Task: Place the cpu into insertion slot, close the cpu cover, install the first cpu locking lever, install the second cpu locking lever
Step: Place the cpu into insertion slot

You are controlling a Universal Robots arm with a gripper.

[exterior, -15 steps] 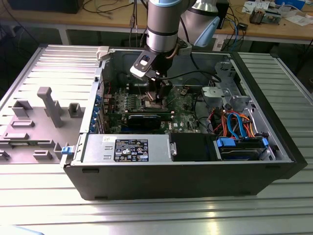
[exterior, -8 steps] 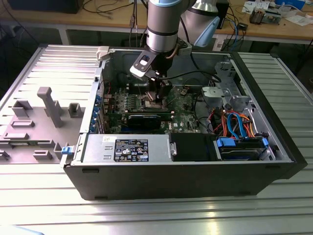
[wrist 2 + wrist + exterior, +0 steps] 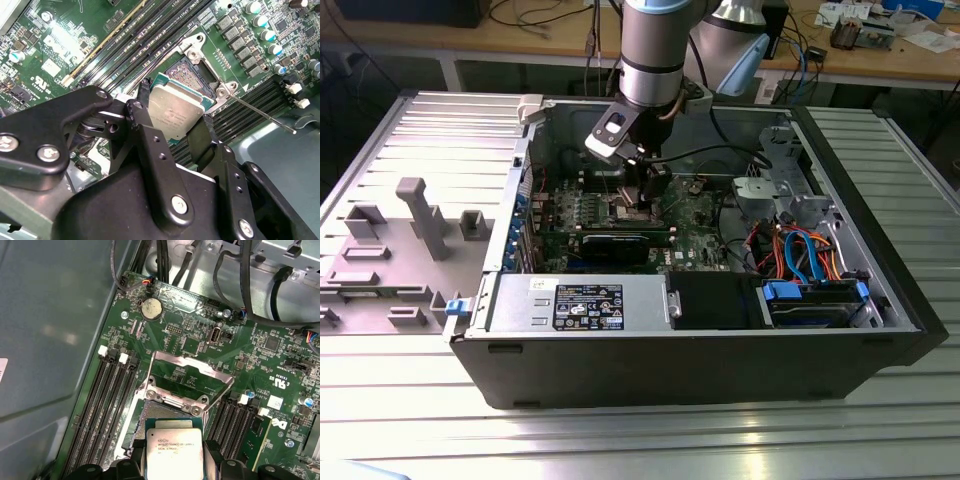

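My gripper is shut on the cpu, a flat square chip with a dull silver top, pinched by its edges between two black fingers. The chip hangs tilted just over the insertion slot, whose dark centre shows partly beyond the chip's edge. In the first wrist view the cpu sits between the fingertips, and the cpu cover, a silvery frame, stands swung open past the socket. A thin metal locking lever sticks out beside the socket. In the exterior view the gripper is down inside the computer case over the green board.
Long black memory slots flank the socket on both sides. A black expansion card lies across the board. Cables, a drive cage and the power supply crowd the case's near side and the exterior view's right. Case walls surround the board.
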